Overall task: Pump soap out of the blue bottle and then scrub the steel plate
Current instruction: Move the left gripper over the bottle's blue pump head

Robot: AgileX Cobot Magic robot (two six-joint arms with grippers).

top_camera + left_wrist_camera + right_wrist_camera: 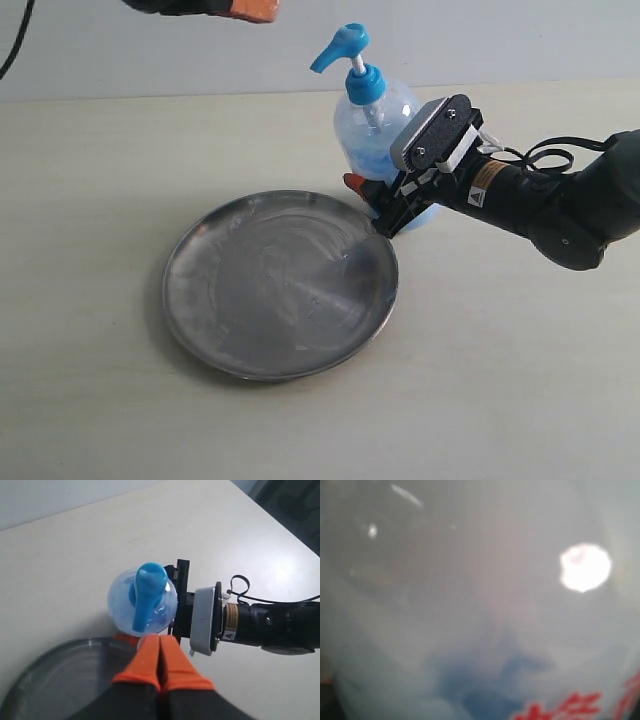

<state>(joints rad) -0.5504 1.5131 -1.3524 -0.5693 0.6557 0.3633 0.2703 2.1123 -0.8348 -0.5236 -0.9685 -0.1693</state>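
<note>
Pumping step: the right gripper (385,200) clasps the blue bottle (375,130) wide. The left gripper (160,662), fingers pinched together, hovers over the pump head (147,592); pressing down likely comes next.

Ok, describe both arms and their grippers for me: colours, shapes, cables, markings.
The right arm is black with rounded joints, a yellow-orange label with a warning triangle, a grey boxy camera housing and looped black cables. The right gripper has a black frame and orange fingertips. The left gripper has a black body and smooth orange fingers.
</note>
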